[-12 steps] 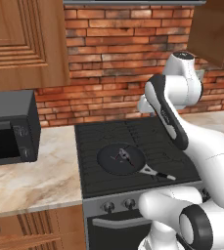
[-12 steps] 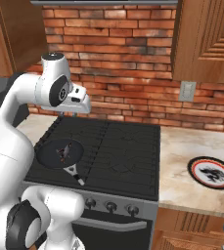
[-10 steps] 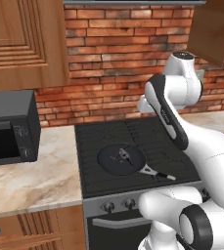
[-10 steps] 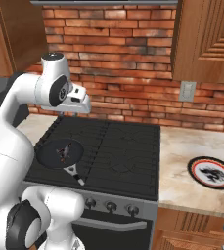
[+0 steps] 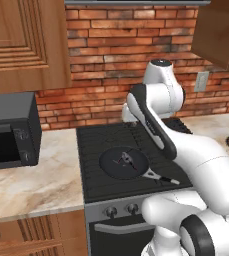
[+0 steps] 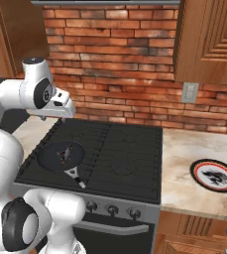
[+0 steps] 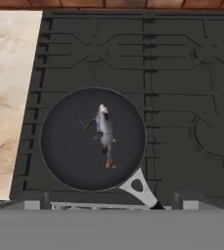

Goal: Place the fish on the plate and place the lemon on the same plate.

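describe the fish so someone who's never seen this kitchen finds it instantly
Find the black stove under the brick wall. On its front-left burner sits a round black frying pan. The fish lies in the pan's middle: slim, grey, reddish at the tail, the only thing in the pan.

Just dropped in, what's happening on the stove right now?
Nothing is held yet. The gripper hangs open above the stove, looking down at the black frying pan. The fish lies in the middle of that pan. The plate sits on the counter to the right of the stove, with a dark patch on its white centre that I cannot identify. The fish has not been picked up.
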